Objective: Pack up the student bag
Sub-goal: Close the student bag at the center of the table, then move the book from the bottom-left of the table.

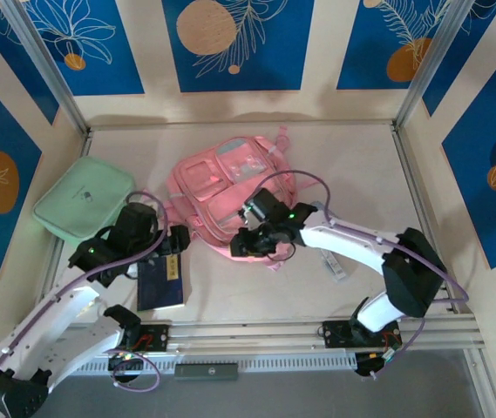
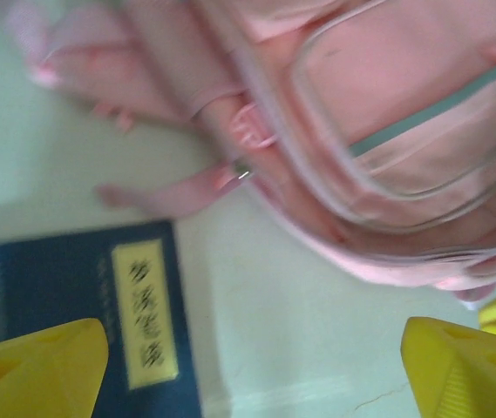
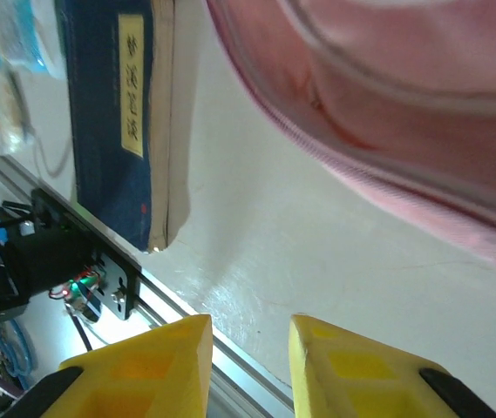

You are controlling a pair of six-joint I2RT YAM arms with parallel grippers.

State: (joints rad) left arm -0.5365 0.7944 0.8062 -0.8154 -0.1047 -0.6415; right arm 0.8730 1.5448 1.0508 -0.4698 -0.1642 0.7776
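The student bag (image 1: 230, 187) is a pink backpack lying flat mid-table, front pockets up. A dark blue book (image 1: 160, 283) with a yellow title label lies on the table near its left front corner. My left gripper (image 1: 176, 242) hovers between the book and the bag. In the left wrist view its jaws (image 2: 252, 374) stand wide open and empty, with the book (image 2: 73, 313) at left and the bag (image 2: 387, 131) above. My right gripper (image 1: 244, 244) is at the bag's near edge. Its yellow fingers (image 3: 143, 366) are slightly apart over bare table, nothing between them.
A flat mint-green zip case (image 1: 84, 207) lies at the back left. A small white packet (image 1: 335, 266) sits under the right arm. The aluminium rail (image 1: 317, 329) runs along the near edge. Walls close in on the left, back and right.
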